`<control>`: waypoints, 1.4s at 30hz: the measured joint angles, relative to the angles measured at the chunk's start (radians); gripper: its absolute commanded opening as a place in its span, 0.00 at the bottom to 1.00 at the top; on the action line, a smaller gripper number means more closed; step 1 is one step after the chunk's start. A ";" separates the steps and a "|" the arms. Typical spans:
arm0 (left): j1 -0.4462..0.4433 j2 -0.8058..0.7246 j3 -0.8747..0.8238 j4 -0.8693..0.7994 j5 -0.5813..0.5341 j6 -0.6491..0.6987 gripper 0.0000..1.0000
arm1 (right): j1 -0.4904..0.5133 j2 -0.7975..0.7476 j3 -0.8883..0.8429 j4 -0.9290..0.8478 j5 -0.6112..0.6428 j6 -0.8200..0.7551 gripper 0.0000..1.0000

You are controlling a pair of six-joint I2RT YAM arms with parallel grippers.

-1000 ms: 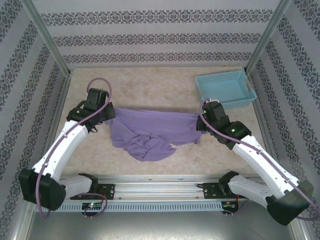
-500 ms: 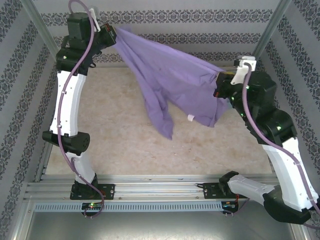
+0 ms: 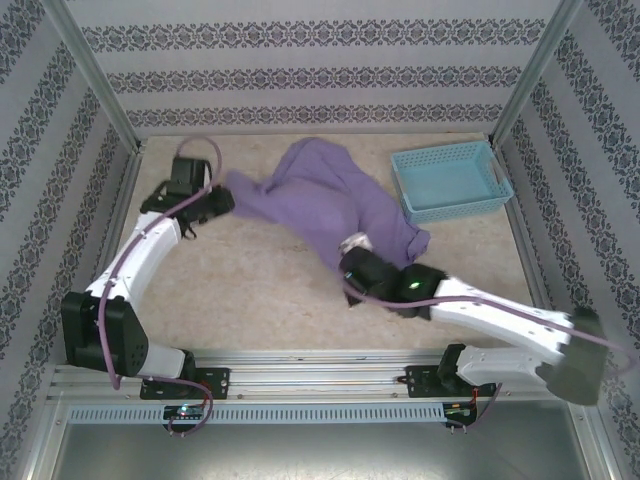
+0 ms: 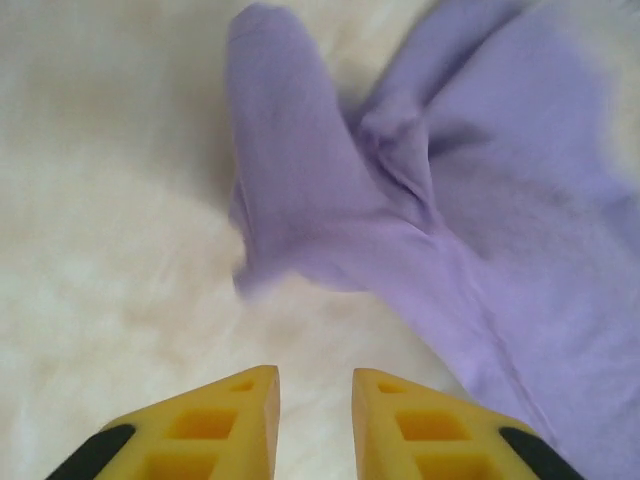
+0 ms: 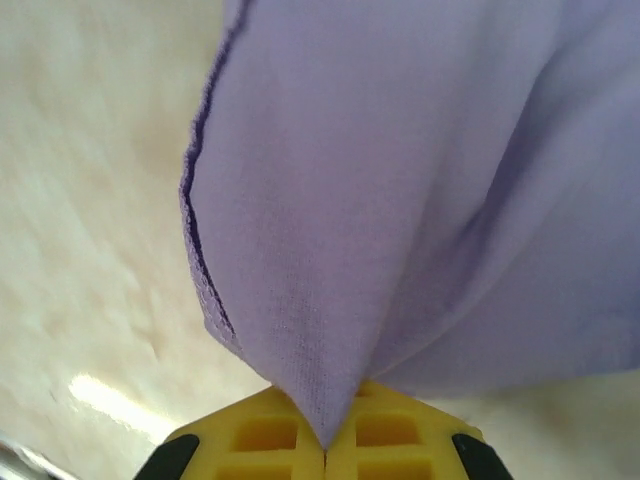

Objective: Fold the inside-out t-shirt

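The inside-out t-shirt [image 3: 325, 195] is lavender-purple and lies crumpled across the middle of the table, running from the far left toward the near right. My left gripper [image 3: 222, 200] sits just left of its left end. In the left wrist view the left gripper [image 4: 315, 395] is open, nothing lies between the yellow fingers [image 4: 235, 415], and the t-shirt [image 4: 420, 210] lies just ahead. My right gripper [image 3: 352, 262] is at the shirt's near right edge. In the right wrist view the right gripper [image 5: 325, 445] is shut on a pinch of the t-shirt [image 5: 400, 190].
A light blue lattice basket [image 3: 451, 180] stands at the back right, just right of the shirt. Patterned walls close in the back and both sides. The metal rail [image 3: 320, 380] with the arm bases runs along the near edge.
The shirt, held stretched high between both grippers half a second ago, has come down onto the table. The left gripper has let go of it. The right arm swung down toward the middle.
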 measured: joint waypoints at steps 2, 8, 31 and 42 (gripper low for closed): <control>0.020 0.000 -0.109 0.003 0.002 -0.025 0.48 | 0.037 0.079 -0.029 0.019 -0.022 0.034 0.40; 0.055 -0.002 -0.184 0.002 -0.025 -0.076 0.72 | 0.018 0.114 0.045 0.039 -0.011 0.008 0.72; -0.232 0.546 0.245 0.089 -0.058 -0.185 0.78 | -0.397 0.430 0.053 0.095 -0.105 0.087 0.75; -0.097 0.534 0.184 0.119 -0.061 -0.153 0.44 | -0.076 0.513 0.089 0.230 -0.206 0.213 0.72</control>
